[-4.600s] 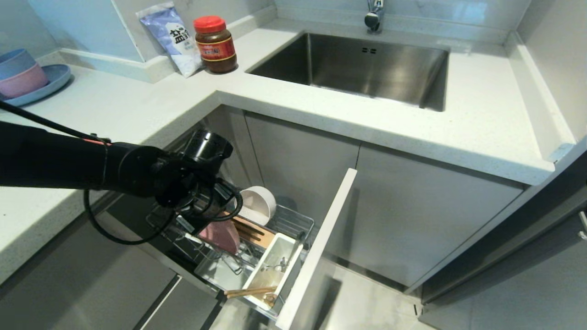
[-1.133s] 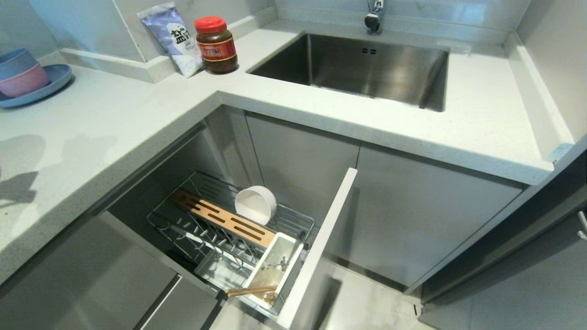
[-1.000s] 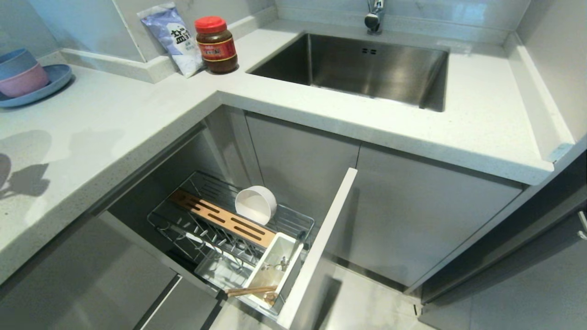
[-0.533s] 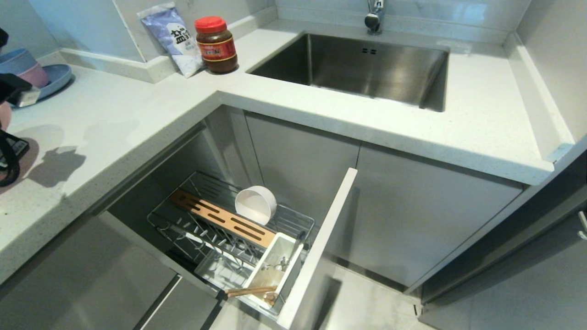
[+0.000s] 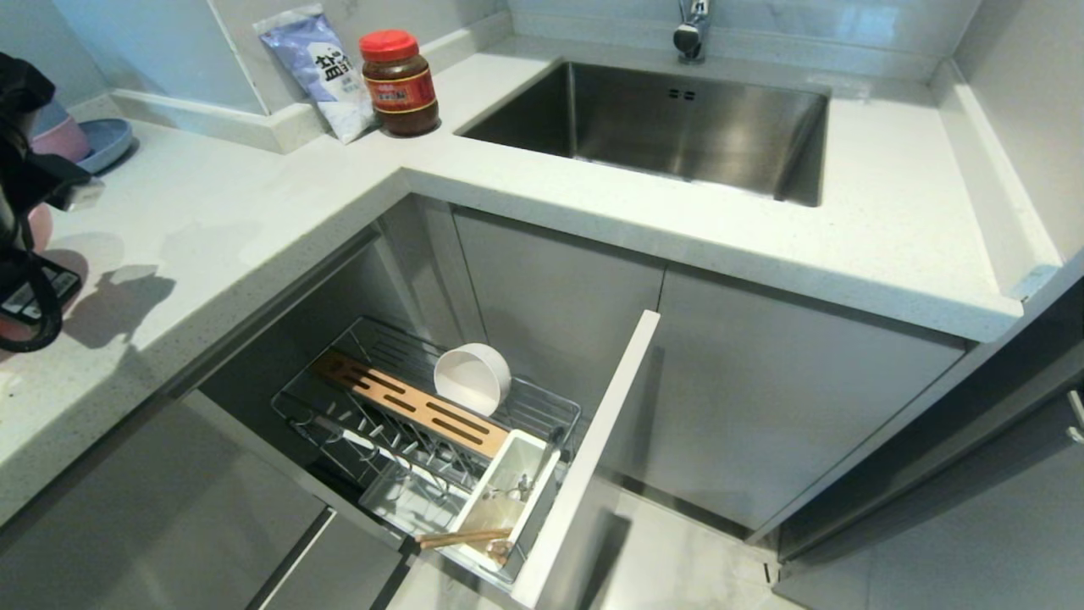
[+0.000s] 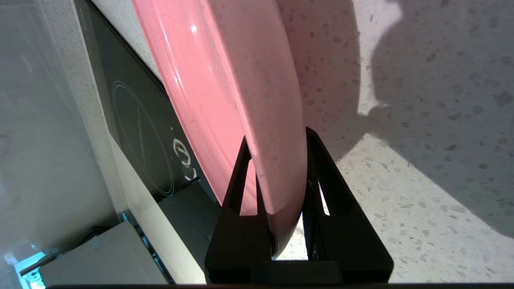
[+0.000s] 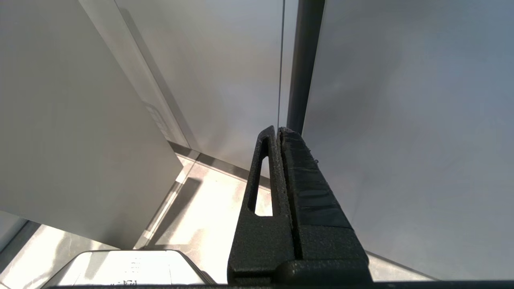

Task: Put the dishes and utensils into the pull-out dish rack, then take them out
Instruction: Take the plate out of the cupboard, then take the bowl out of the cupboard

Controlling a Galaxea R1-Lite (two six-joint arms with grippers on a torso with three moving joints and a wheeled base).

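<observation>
**Plate pinched on edge over the counter; rack holds the rest**

Plate [image 6: 237,80]: pale pink, carried on edge. In the left wrist view its rim sits between the two black fingers [image 6: 321,192] of the left gripper [image 6: 277,168], one finger on each face, clamped onto the rim. Plate runs straight out from the fingertips, away from the wrist. Speckled white counter [image 6: 421,208] lies beyond it, with a dark shadow cast across. A black cooktop [image 6: 140,132] with a thin ring marking is set in the counter on the plate's other side.

Head view: left gripper [image 5: 30,254] shows only at the far left edge, above the counter [image 5: 254,195]. A sliver of pink shows beside it there.

Rack [image 5: 423,424]: pulled out below the counter, well apart from the gripper. Bowl [image 5: 472,379], cream-white, lies tipped on its side at the back of the rack, just beside the wooden strip [image 5: 415,407]. Plate prongs carry nothing. Caddy [image 5: 508,496], white, sits at the front end against the grey front panel [image 5: 584,466]. Chopsticks [image 5: 461,537] lie across the caddy's near end, tips sticking out past its wall. Fork [image 5: 514,489]: a glint of metal inside the caddy, hard to make out.

Right gripper [image 7: 278,136]: fingers pressed together, nothing between them, hanging by grey cabinet fronts [image 7: 401,120] above a pale floor.

Back of counter: blue plate [image 5: 106,142] with stacked bowls partly hidden by the arm, a red-lidded jar [image 5: 398,82], a bag [image 5: 322,72], the sink [image 5: 660,127].
</observation>
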